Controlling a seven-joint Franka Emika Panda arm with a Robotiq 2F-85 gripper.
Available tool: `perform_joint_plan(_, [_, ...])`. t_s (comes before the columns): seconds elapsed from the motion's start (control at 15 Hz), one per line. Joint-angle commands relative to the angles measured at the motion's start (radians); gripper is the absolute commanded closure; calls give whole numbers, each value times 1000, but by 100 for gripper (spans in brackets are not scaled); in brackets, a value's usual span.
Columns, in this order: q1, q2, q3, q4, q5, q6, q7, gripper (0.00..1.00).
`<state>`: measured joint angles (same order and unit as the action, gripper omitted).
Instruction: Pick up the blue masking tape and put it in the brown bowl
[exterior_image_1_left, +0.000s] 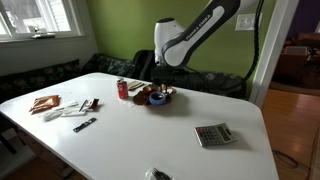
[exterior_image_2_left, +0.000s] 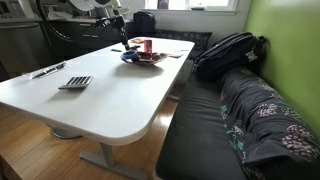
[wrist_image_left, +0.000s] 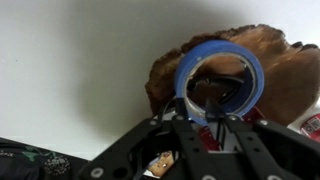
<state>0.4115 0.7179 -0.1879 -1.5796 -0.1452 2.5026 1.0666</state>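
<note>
In an exterior view: black two-fingered claw (exterior_image_1_left: 158, 90) low above shallow reddish-brown bowl (exterior_image_1_left: 166, 99), which we judge a drop-off stance
In an exterior view: that bowl (exterior_image_2_left: 140, 58), contents indistinct
Wrist view: bright blue ring-shaped tape roll (wrist_image_left: 220, 47) over the bowl's rim, near edge at the claw's fingertips; clenched or released, we cannot tell

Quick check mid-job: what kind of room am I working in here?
Probably a home dining nook: a white table near a window, a dark cushioned bench along a green wall, and wood flooring.
</note>
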Motion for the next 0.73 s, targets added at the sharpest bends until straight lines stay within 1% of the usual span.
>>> perform_joint_plan(0.0, [-4,-6,16,-28,-30,20,29,40])
perform_joint_plan(0.13, [6,-18,29,-29,-50,8,-1,25])
perform_joint_plan(0.2, [18,-25,42,-23,-75,-16,-37,18])
perform_joint_plan(0.27, [24,-29,72,-16,-84,-31,-83,9])
perform_joint_plan(0.33, [39,-29,93,-9,-90,-38,-102,3])
perform_joint_plan(0.4, [52,-25,118,1,-91,-45,-129,0])
perform_joint_plan(0.53, [79,14,177,44,-79,-51,-178,0])
perform_joint_plan(0.6, [60,-8,144,18,-71,-26,-136,0])
perform_joint_plan(0.67, [76,-6,156,21,-70,-27,-133,0])
